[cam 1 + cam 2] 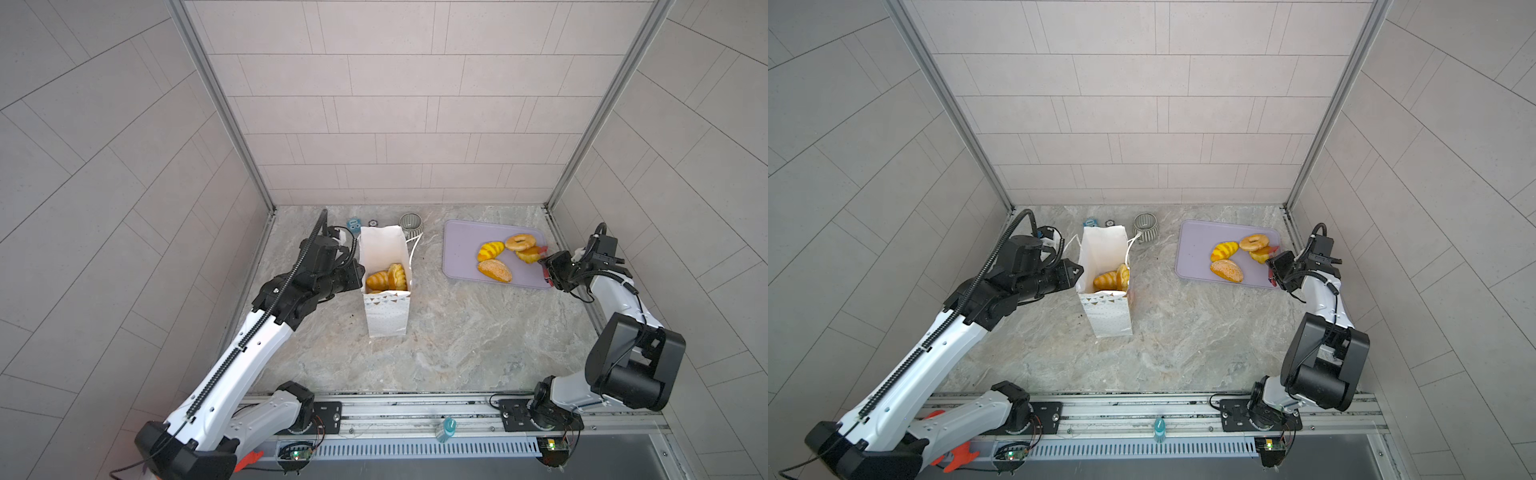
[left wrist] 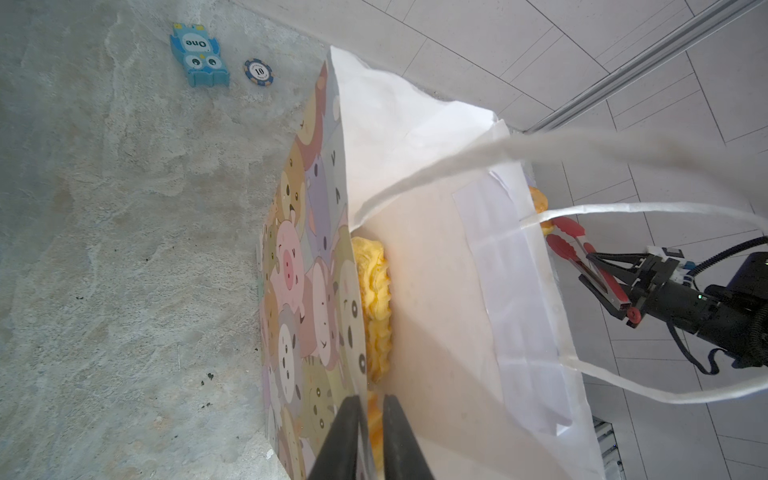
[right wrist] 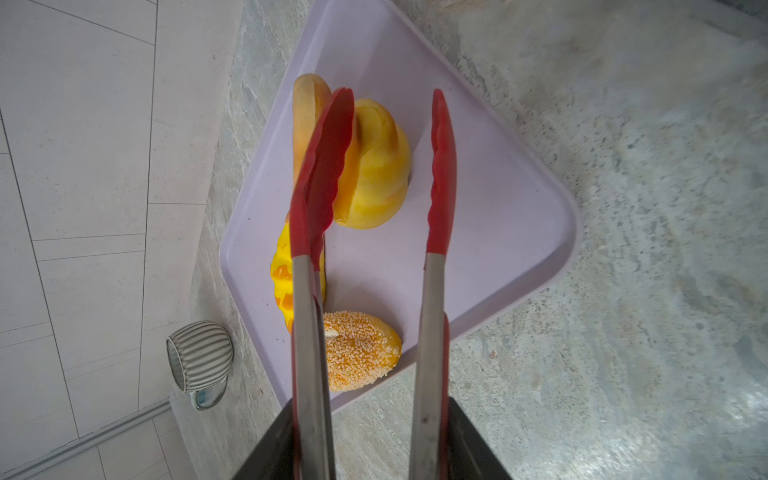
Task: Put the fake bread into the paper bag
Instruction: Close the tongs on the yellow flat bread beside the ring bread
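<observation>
Fake bread [image 1: 386,280]: at least two glossy golden loaves are lying at the bottom of the paper bag [image 1: 385,316]; four more pieces are sitting on the lilac tray [image 1: 461,253], close together, to the bag's right in both top views
Tray pieces: a striped loaf [image 1: 490,250], a ring bagel [image 1: 519,242], a croissant [image 1: 530,257] and a sesame bun [image 1: 494,270] are clustering near the tray's right end; the bagel is resting against the croissant
Paper bag: it is standing upright and open-mouthed on the marble-look tabletop [image 1: 457,332], cord handles hanging outward
Left gripper [image 2: 368,405]: its fingers are nearly closed, pinching the bag's printed wall at the rim, one finger outside, one inside
Right gripper [image 1: 549,270]: it is clamping the metal handles of the red-tipped tongs [image 3: 430,332], hovering at the tray's right edge
Tongs: the arms are standing apart, red tips flanking the croissant; one tip is overlapping it in the right wrist view, the other is showing a clear gap; contact cannot be told
Background: a ribbed cup [image 1: 411,222], a blue owl-shaped block [image 2: 199,58] and a poker chip [image 2: 259,72] are sitting by the back wall behind the bag
</observation>
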